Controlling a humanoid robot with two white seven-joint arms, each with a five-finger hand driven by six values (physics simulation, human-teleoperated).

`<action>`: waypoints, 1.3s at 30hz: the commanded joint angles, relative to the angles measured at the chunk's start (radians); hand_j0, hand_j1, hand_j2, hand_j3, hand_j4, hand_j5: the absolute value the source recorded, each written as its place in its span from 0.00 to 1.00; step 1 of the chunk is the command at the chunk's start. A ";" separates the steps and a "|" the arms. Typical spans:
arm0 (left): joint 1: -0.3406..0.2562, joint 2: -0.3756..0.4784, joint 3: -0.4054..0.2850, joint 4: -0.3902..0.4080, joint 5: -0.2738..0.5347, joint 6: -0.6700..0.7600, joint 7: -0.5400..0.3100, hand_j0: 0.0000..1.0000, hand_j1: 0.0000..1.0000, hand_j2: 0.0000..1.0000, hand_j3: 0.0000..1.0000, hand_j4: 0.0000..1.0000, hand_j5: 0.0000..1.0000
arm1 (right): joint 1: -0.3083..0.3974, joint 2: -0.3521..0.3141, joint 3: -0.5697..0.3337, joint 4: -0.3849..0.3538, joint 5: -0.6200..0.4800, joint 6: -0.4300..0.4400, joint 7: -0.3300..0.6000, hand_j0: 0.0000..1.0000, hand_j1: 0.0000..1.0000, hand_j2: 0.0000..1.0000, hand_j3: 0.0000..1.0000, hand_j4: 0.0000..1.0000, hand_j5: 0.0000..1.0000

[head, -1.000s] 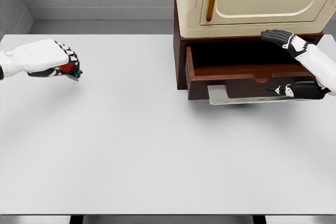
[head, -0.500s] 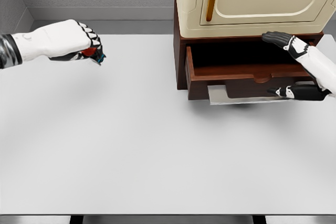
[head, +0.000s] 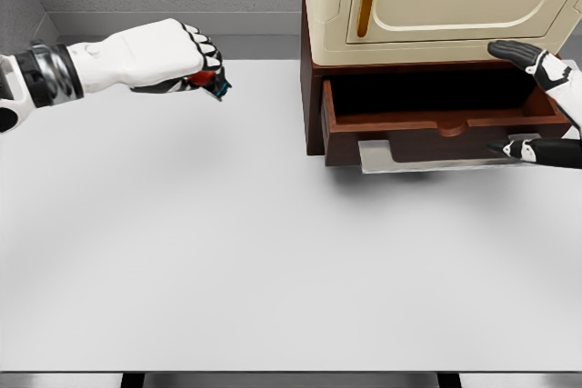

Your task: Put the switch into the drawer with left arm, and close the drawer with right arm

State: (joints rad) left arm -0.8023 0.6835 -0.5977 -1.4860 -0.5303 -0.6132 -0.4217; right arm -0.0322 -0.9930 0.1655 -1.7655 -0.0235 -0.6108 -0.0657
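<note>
The drawer (head: 436, 124) stands pulled open at the foot of the brown cabinet (head: 314, 106), its dark cavity bare and its front lip facing the white table (head: 273, 261); well out to the drawer's left, the left hand (head: 168, 56) hangs above the table with fingers curled tight into a fist around the switch (head: 207, 82), red and teal bits poking out below the knuckles; between that fist and the drawer's near corner there is a broad stretch of bare tabletop; at the drawer's right end the right hand (head: 541, 102) is spread wide, one black-tipped finger up at the cabinet's top edge, another low by the drawer front, gripping nothing; a pale grey plate (head: 427, 154) juts out just under the drawer's front; on top of the cabinet sits a cream appliance (head: 446, 2) with an amber strip running down its door; no lettering or brand can be read anywhere.
</note>
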 commanded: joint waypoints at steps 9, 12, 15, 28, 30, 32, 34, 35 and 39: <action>-0.025 -0.051 0.001 -0.033 0.009 0.002 -0.005 0.45 0.45 0.45 0.45 0.45 0.45 | 0.002 0.002 -0.015 0.000 -0.006 0.000 0.000 1.00 1.00 1.00 1.00 1.00 1.00; -0.041 -0.058 -0.001 -0.033 0.009 0.002 -0.005 0.45 0.45 0.45 0.45 0.45 0.45 | 0.002 0.002 -0.015 0.000 -0.006 0.000 0.000 1.00 1.00 1.00 1.00 1.00 1.00; -0.055 -0.058 -0.001 -0.033 0.009 0.002 -0.005 0.45 0.45 0.45 0.45 0.45 0.45 | 0.002 0.002 -0.017 0.000 -0.006 0.000 0.000 1.00 1.00 1.00 1.00 1.00 1.00; -0.089 -0.116 -0.022 -0.037 0.012 0.002 -0.005 0.45 0.45 0.45 0.45 0.45 0.45 | 0.008 0.013 -0.031 0.000 -0.006 0.000 0.000 1.00 1.00 1.00 1.00 1.00 1.00; -0.089 -0.119 -0.022 -0.062 0.012 0.002 -0.005 0.45 0.45 0.45 0.45 0.45 0.45 | 0.009 0.013 -0.031 0.000 -0.006 0.000 0.000 1.00 1.00 1.00 1.00 1.00 1.00; -0.089 -0.124 -0.033 -0.079 0.012 0.002 -0.005 0.45 0.45 0.45 0.45 0.45 0.45 | 0.009 0.013 -0.031 0.000 -0.006 0.000 0.000 1.00 1.00 1.00 1.00 1.00 1.00; -0.087 -0.122 -0.034 -0.105 0.013 0.002 -0.005 0.45 0.45 0.45 0.45 0.45 0.45 | 0.009 0.013 -0.031 0.000 -0.006 0.000 0.000 1.00 1.00 1.00 1.00 1.00 1.00; -0.087 -0.122 -0.034 -0.108 0.016 0.002 -0.005 0.45 0.45 0.45 0.45 0.45 0.45 | 0.009 0.013 -0.031 0.000 -0.006 0.000 0.000 1.00 1.00 1.00 1.00 1.00 1.00; -0.086 -0.117 -0.034 -0.142 0.029 0.002 -0.005 0.45 0.45 0.45 0.45 0.45 0.45 | 0.009 0.013 -0.031 0.000 -0.006 0.000 0.000 1.00 1.00 1.00 1.00 1.00 1.00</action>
State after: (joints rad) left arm -0.8882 0.5639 -0.6322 -1.6110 -0.5122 -0.6131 -0.4272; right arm -0.0230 -0.9790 0.1354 -1.7653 -0.0234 -0.6108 -0.0654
